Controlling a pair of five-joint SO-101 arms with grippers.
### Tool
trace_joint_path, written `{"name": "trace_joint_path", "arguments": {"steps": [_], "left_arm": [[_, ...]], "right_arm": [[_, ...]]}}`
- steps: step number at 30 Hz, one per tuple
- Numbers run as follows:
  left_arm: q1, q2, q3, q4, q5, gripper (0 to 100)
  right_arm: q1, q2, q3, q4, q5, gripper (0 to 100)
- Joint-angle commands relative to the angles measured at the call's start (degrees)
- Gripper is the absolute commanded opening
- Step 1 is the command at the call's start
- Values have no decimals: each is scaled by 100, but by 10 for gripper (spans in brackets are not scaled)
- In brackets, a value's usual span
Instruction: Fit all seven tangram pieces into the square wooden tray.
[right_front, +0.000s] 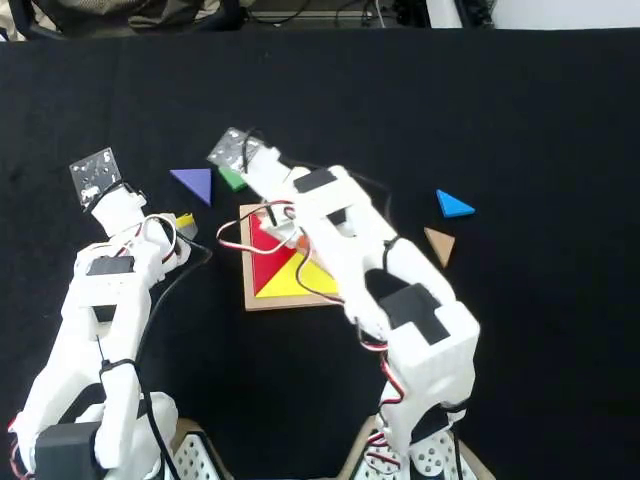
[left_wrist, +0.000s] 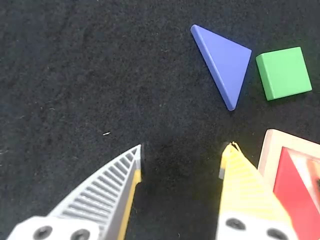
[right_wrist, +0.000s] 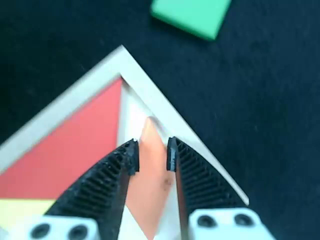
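- Your right hand (right_wrist: 151, 155) pinches the orange piece (right_wrist: 150, 195) over the tray (right_wrist: 150, 97) corner, beside the red triangle (right_wrist: 75, 150), likely to seat it in that gap.
- Your left hand (left_wrist: 185, 147) hangs spread near the purple triangle (left_wrist: 225, 62) and green square (left_wrist: 283, 73), probably next.

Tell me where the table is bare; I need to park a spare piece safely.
Bare cloth lies on the table beyond the purple triangle and green square, and right of the blue triangle and tan triangle. Crowded around the tray, with the left hand close beside it.
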Motion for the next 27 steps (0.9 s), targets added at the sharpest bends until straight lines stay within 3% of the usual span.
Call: {"name": "trace_joint_path", "arguments": {"steps": [1,13,20,27], "left_arm": [[66,-26,-84,-114,18,259],[66,-26,-92,-114,18,259],[66,-26,-92,-114,18,259],[66,-26,-84,-114,18,259]], "right_arm": [[290,-251,-242,281,-79,99],[826,-1051,646,422,-44,60],[844,-2062,2044,-334,-35,60],[835,-2519,2176,-378,-79,60]]}}
